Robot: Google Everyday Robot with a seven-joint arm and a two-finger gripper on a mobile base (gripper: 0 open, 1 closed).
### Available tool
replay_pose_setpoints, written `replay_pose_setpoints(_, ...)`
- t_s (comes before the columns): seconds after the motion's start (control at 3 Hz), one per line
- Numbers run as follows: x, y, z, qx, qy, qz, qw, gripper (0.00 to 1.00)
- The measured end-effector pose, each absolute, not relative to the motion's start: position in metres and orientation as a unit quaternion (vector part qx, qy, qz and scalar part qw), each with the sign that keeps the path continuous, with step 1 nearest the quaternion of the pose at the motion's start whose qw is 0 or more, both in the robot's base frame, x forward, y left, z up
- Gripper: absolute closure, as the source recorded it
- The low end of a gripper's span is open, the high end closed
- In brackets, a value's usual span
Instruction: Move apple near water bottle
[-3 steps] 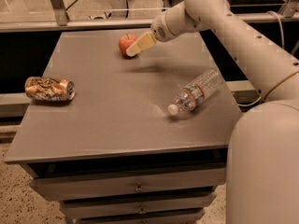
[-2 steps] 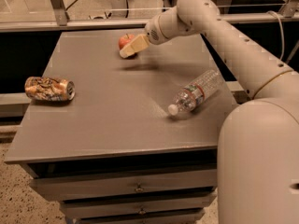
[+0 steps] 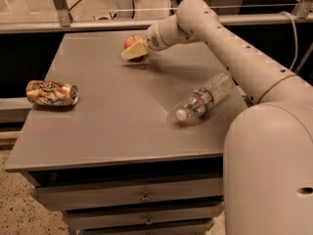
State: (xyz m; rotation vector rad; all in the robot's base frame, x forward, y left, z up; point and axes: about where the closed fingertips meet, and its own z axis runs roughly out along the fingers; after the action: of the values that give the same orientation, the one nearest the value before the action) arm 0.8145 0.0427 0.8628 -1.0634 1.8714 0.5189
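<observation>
Grey tabletop [image 3: 122, 131] tops a bank of drawers [image 3: 142, 197], with a rail [image 3: 98, 24] running behind it. At the far edge sits the apple [image 3: 130, 41]. The gripper [image 3: 135, 51] is right at it, one cream jaw lying across the apple's near side. The other jaw is hidden, so I cannot tell whether the jaws are pinching the apple or merely spread about it. The bottle [image 3: 203, 98] lies on its side toward the right edge, cap toward the camera, well apart from the apple. A crushed can [image 3: 51, 93] lies at the left, clear of the likely path.

The step in hand looks to be the grasp. The next move calls for a firm hold on the apple, a slight lift, and a carry toward the near right. It should be set down just beside the bottle without a nudge, since a bottle on its side may roll.
</observation>
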Motion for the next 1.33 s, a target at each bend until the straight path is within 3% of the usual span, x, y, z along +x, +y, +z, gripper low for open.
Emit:
replay_pose_setpoints(0.33, 0.814, 0.041, 0.862, -0.425, 0.756, 0.205, 0.453, 0.48)
replay_pose_setpoints(0.67, 0.801, 0.03, 0.873, -0.428, 0.751, 0.195, 0.463, 0.79)
replay_pose_setpoints(1.0, 0.778, 0.011, 0.884, -0.437, 0.748, 0.185, 0.464, 1.0)
replay_pose_setpoints(1.33, 0.744, -0.018, 0.893, -0.449, 0.752, 0.171, 0.452, 1.0)
